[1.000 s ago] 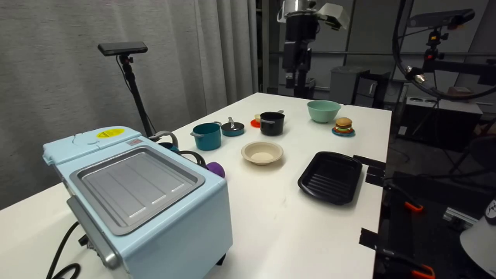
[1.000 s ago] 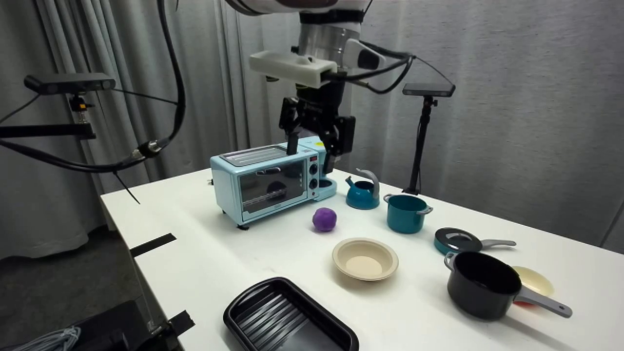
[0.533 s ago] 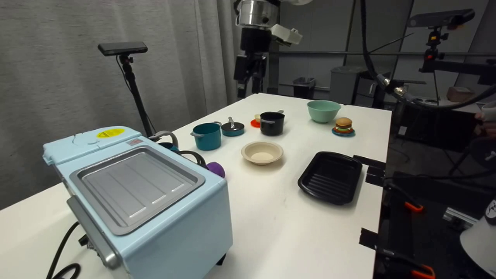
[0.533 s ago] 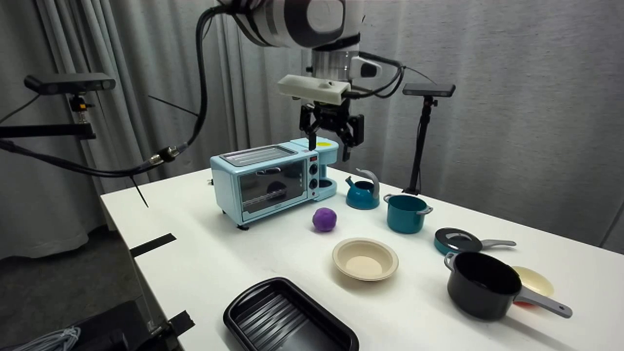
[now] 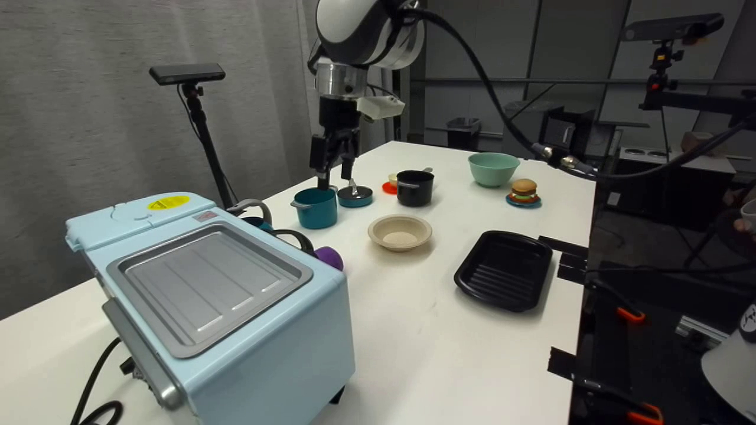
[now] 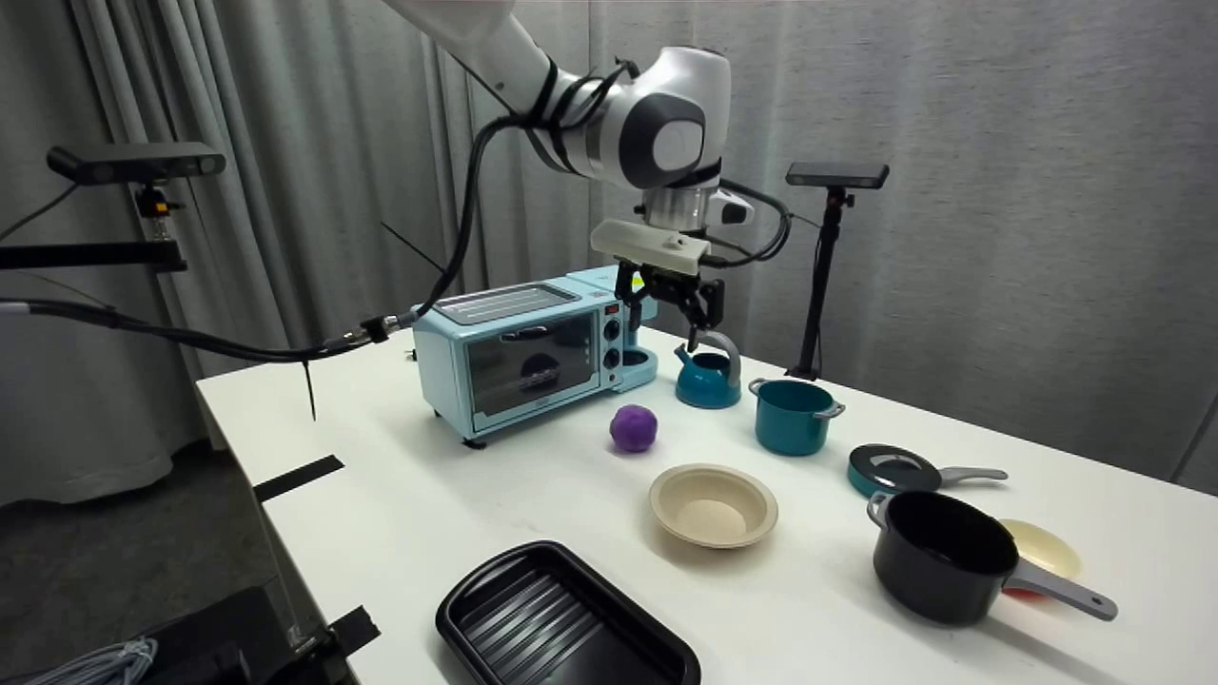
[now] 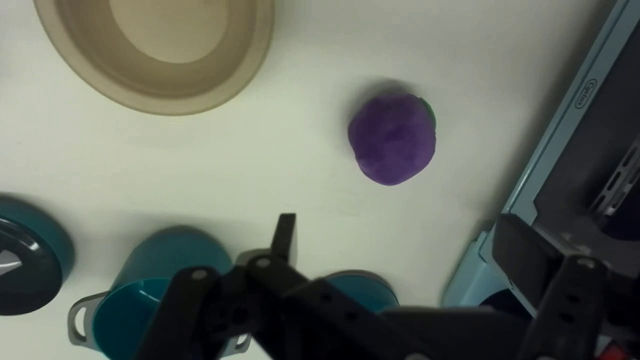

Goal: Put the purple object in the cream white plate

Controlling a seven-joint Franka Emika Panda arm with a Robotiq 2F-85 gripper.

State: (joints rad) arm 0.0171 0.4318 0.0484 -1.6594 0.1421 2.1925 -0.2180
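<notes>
The purple object point(image 6: 634, 428) is a small rounded lump on the white table, in front of the oven. It lies upper centre in the wrist view point(image 7: 392, 139), and the oven partly hides it in an exterior view point(image 5: 329, 258). The cream white plate point(image 6: 712, 520), round and shallow, sits bare on the table near it; it also shows in an exterior view point(image 5: 400, 239) and upper left in the wrist view point(image 7: 170, 102). My gripper point(image 6: 665, 333) is open and empty, raised above the table toward the kettle. In the wrist view its fingers stand wide apart point(image 7: 398, 220), short of the lump.
A light blue toaster oven point(image 6: 533, 352) stands right beside the purple object. A teal kettle point(image 6: 707, 382), teal pot point(image 6: 792, 423), lidded pan point(image 6: 893, 469) and black pot point(image 6: 937, 566) line the back. A black ridged tray point(image 6: 561, 618), green bowl point(image 5: 494, 169) and toy burger point(image 5: 524, 192) stand elsewhere.
My open gripper has moved lower and farther from the camera, toward the table's back beside the oven and kettle. The purple object and the plate have not moved.
</notes>
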